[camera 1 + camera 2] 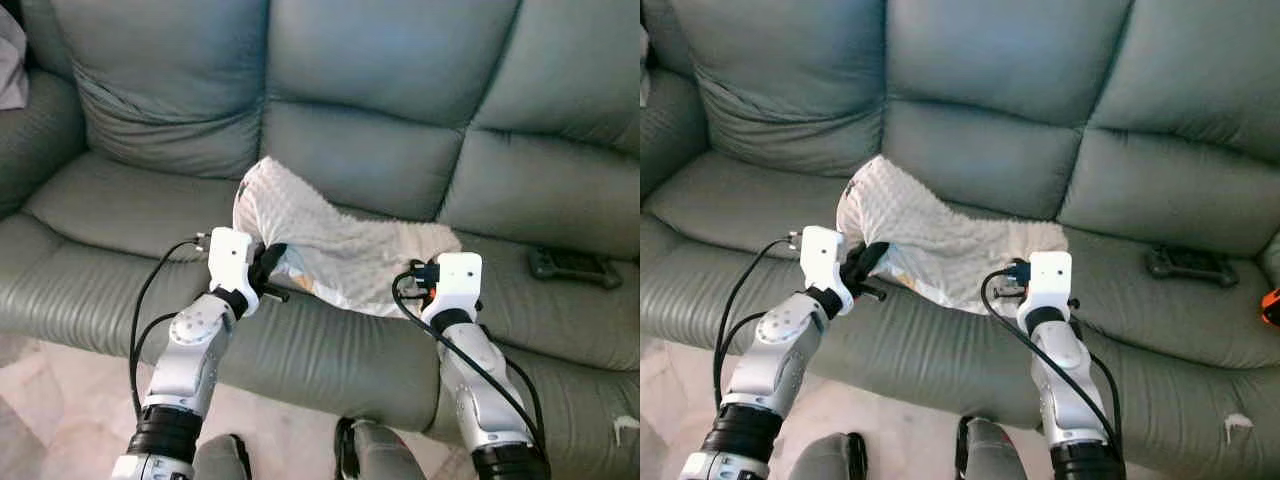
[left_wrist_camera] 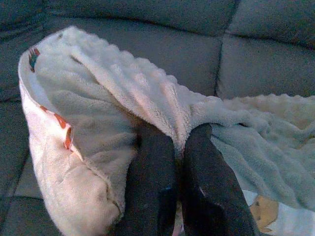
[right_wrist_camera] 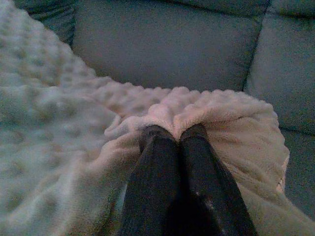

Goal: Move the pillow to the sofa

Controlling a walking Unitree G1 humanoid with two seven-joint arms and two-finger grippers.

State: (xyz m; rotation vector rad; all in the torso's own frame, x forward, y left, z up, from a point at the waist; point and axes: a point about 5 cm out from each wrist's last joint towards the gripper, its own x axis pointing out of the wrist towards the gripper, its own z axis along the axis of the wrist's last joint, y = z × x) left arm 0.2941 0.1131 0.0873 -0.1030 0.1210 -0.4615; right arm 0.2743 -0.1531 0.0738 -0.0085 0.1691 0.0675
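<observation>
Grey-green sofa (image 1: pixel 400 90) fills your view; your left gripper (image 2: pixel 172 147) and right gripper (image 3: pixel 174 135) each pinch the white pillow (image 1: pixel 340 240) over its seat, near a black remote (image 1: pixel 573 266).

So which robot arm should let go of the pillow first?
Probably neither yet: both grippers hold their ends of the pillow raised above the sofa seat.
</observation>
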